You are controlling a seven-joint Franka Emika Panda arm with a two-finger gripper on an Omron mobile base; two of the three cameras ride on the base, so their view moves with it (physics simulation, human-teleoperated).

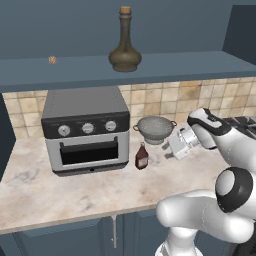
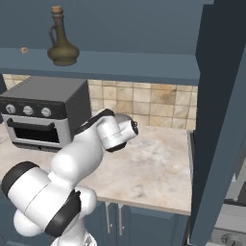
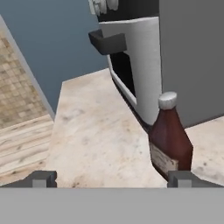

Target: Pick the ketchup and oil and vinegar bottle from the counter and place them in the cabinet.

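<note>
The gripper (image 3: 112, 178) stands wide open with nothing between its fingers; in the hand view the two dark finger tips (image 3: 40, 178) sit far apart at the bottom, and the ketchup (image 3: 169, 139) rises just above the tip on the right side of that view, upright, apart from both tips as far as can be seen. In the left base view the hand (image 1: 182, 142) hangs low over the counter (image 1: 50, 190), just to the right of the ketchup (image 1: 142, 156), pointed toward it.

The ketchup stands on the counter near the middle of its depth, just beside the front right corner of a grey toaster oven (image 1: 86, 129); whether the two touch cannot be told. The oven sits against the tiled backsplash toward the counter's left end, its door shut and three knobs above it. Behind the ketchup and to its right a metal colander (image 1: 155, 129) rests near the back edge of the counter, by the backsplash.

The oil and vinegar bottle (image 1: 125, 42) stands upright in the cabinet (image 1: 200, 65), on the shelf board above the oven, near the board's front edge and about midway along it. A small tan item (image 1: 52, 59) lies farther left on the same shelf, too small to identify.
</note>
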